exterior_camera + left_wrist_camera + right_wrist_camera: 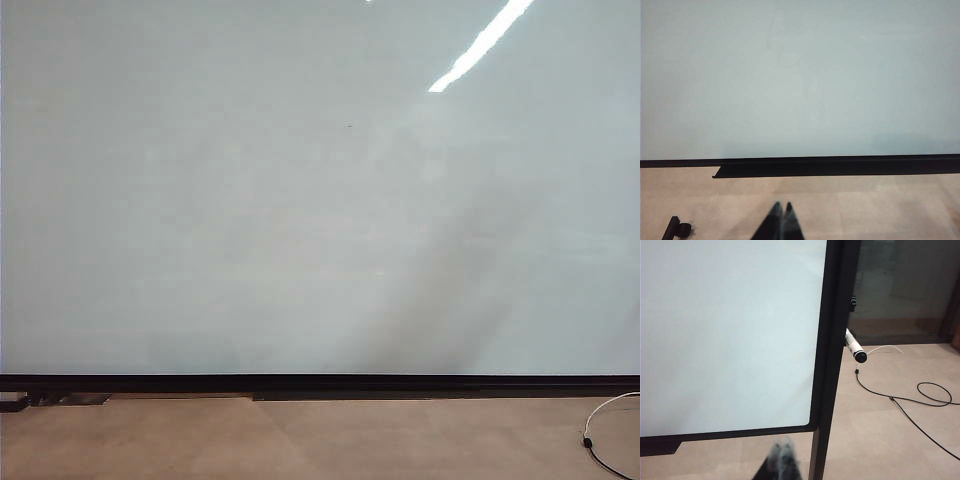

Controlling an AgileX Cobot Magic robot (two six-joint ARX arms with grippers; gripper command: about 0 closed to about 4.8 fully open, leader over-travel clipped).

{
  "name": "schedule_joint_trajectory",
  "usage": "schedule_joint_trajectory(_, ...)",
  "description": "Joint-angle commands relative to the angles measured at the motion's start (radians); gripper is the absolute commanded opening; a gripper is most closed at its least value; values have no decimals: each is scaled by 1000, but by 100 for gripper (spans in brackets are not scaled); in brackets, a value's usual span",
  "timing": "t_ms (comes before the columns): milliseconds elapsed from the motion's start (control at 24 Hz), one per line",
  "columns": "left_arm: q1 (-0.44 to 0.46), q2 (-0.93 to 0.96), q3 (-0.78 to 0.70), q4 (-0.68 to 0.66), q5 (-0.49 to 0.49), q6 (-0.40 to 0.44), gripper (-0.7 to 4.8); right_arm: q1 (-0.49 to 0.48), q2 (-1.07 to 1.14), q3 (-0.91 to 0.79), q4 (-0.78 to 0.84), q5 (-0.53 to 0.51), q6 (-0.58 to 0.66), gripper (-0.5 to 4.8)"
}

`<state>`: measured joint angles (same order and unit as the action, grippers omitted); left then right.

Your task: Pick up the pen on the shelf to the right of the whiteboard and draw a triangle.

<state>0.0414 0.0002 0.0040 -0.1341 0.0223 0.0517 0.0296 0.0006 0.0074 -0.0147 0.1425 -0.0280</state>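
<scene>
The whiteboard (pixel 300 200) stands blank, no triangle on it yet, and both arms sit back from it with nothing in hand. Your right gripper (pixel 782 452) shows at the edge of its wrist view with its fingertips pressed together, facing the board's black right-hand frame (pixel 832 340); your left gripper (pixel 782 212) is likewise closed and empty, pointed at the board's lower edge above the tan floor (pixel 865 210). The pen (pixel 855 347) juts out from a small holder on the right of that frame, white barrel and dark end angled toward the camera, well apart from either gripper and out of sight in the exterior view. The step in hand looks to be the reach, so spread the right jaws before you close in, line them up across the barrel rather than its dark end, and come in clear of the frame. Mind the loose cable (pixel 905 402) trailing on the floor below.
</scene>
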Motion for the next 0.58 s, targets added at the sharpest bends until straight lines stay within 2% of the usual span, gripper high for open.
schedule_joint_trajectory(42,0,0,3,8,0,0,-5,0,0,-5,18,6,2,-6)
schedule_joint_trajectory(375,0,0,3,8,0,0,-5,0,0,-5,19,5,3,-6)
schedule_joint_trajectory(458,0,0,3,8,0,0,-5,0,0,-5,55,-65,45,-5)
schedule_joint_trajectory(500,0,0,3,8,0,0,-5,0,0,-6,116,-146,47,-5)
schedule_joint_trajectory(583,0,0,3,8,0,0,-5,2,0,-6,224,-190,57,-5)
